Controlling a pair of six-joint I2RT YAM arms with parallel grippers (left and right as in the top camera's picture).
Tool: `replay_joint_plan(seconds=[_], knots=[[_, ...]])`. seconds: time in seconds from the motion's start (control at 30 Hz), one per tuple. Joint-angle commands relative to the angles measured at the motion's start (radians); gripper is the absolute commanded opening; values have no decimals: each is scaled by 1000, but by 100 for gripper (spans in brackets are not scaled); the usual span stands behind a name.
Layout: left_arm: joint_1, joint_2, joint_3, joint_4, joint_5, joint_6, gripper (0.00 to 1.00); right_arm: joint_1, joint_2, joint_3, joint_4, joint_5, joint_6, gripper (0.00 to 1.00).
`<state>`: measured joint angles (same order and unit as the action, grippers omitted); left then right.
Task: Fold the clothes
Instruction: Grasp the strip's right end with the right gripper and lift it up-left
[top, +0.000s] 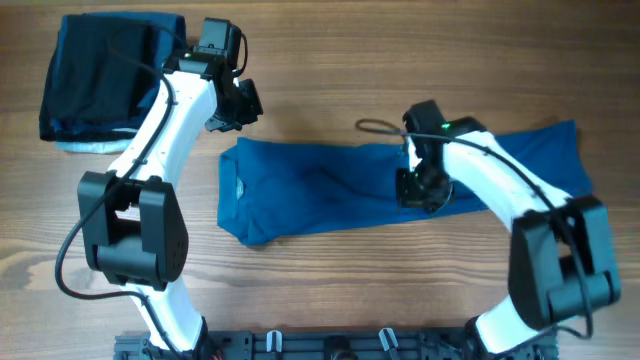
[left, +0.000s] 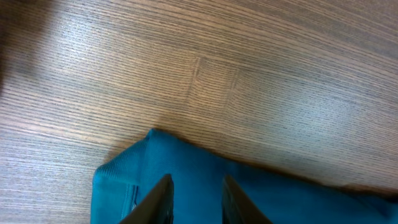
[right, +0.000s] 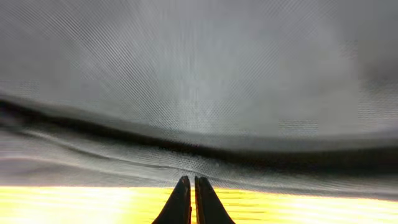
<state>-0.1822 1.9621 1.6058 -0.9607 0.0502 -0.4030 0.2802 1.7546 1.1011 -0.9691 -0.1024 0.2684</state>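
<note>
Spanning our table (top: 330, 60) centre, the shirt (top: 320, 190) lies folded long. Dark garments (top: 95, 80) sit at ten o'clock. Our left gripper (left: 193, 199) hangs slightly spread over its nine-o'clock end; our right gripper (right: 192, 199), pressed together, is close against its three-o'clock half.

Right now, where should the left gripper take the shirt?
Probably the shirt's far left corner, from above: the folded strip lies flat, and that corner juts out just ahead of the open left gripper.
</note>
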Motion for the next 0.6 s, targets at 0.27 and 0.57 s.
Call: replay_joint_plan(seconds=[0.27,0.57], knots=[[-2,7,1,0,5,-8,25,-261,-55,-43,40,93,-3,4],[-2,7,1,-1,5,-8,25,-403,-55,-263,259,140,20,4]])
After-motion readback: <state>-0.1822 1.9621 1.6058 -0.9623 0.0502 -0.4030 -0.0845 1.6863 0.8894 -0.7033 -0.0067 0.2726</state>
